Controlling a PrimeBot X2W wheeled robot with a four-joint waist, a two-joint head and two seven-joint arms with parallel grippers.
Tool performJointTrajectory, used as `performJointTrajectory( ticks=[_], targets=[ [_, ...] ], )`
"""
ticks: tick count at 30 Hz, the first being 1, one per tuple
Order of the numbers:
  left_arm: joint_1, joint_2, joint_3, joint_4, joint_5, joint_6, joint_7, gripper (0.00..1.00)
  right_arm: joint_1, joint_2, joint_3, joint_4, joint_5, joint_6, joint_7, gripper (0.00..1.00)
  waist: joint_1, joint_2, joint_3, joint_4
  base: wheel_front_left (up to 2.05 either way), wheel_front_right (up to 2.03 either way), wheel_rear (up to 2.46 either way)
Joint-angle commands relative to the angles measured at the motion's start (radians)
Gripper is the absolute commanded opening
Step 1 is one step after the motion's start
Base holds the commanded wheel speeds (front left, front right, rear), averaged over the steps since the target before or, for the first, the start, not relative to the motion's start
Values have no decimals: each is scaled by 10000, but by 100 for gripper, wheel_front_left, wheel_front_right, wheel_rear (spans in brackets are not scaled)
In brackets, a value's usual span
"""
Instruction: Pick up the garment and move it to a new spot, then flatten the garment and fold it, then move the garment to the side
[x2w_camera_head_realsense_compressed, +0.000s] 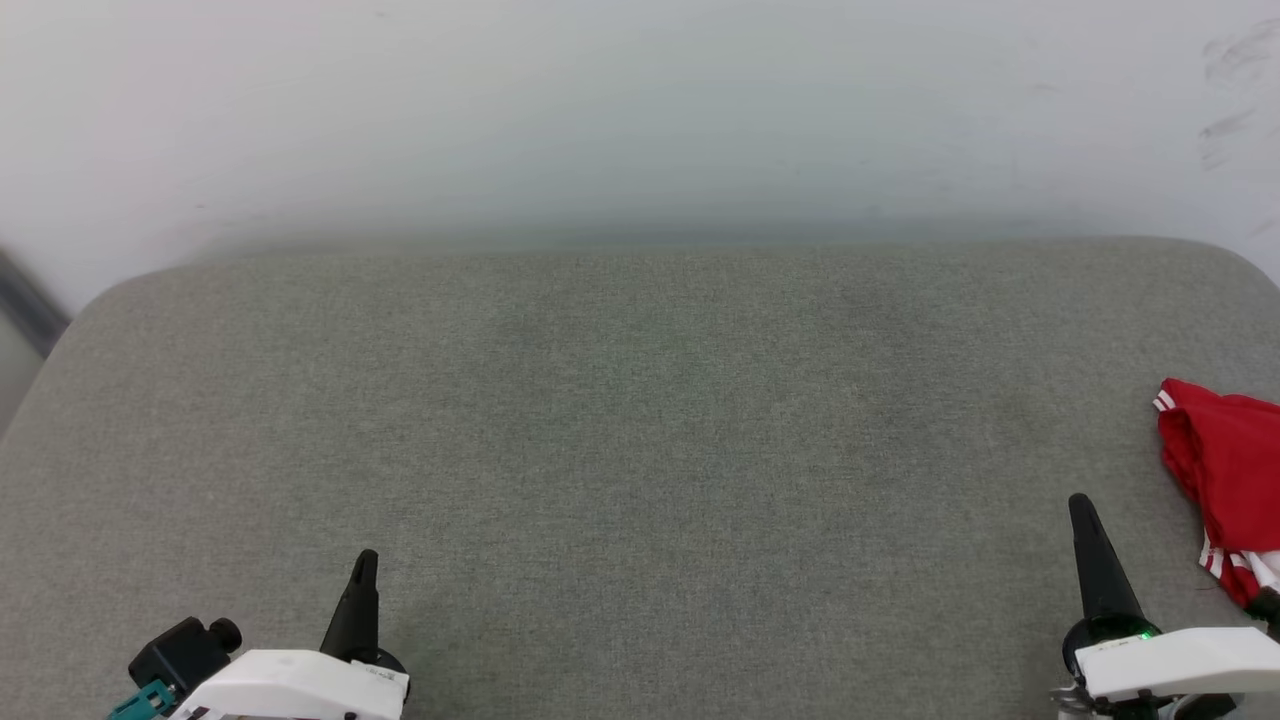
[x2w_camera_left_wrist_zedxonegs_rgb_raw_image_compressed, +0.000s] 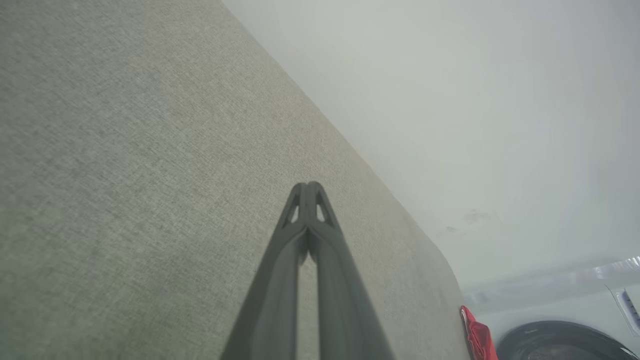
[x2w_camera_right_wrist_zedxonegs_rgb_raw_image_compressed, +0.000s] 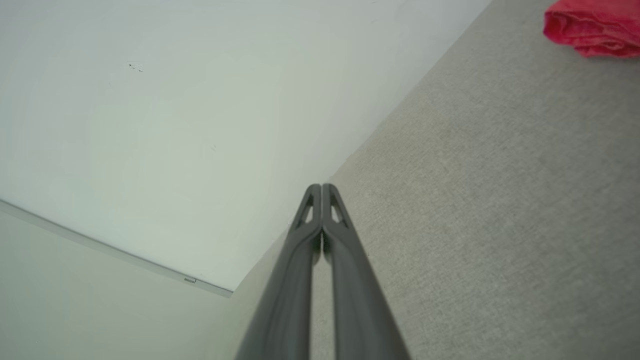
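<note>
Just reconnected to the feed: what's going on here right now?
Nothing is being handled. The left gripper and right gripper are held well above the grey woven-fabric surface, jaws shut and empty. The red soft-fabric T-shirt with red-and-white striped trim lies folded at the surface's right edge, just right of the right gripper, not held.

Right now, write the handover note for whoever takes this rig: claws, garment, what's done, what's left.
Left claw: shut, empty, over the near left of the grey cushion.
Right claw: shut, empty, near right, apart from the garment.
Garment: red, folded at the cushion's right edge, partly cut off in the head view.
Done: garment folded and set aside.
Left: probably nothing.
</note>
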Motion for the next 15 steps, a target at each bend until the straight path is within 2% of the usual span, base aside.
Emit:
performJointTrajectory(
  ticks=[1,15],
  targets=[
    [-246,-3,65,-48,-269,-71,46,0,-255,-88,-18,-37,255,0,48,0,0,0,1,-2,0,0,0],
    [-538,-62,310,168,-1897,-354,441,0,-565,-87,-80,241,1825,-1,440,0,0,0,22,-43,0,0,0]
  ],
)
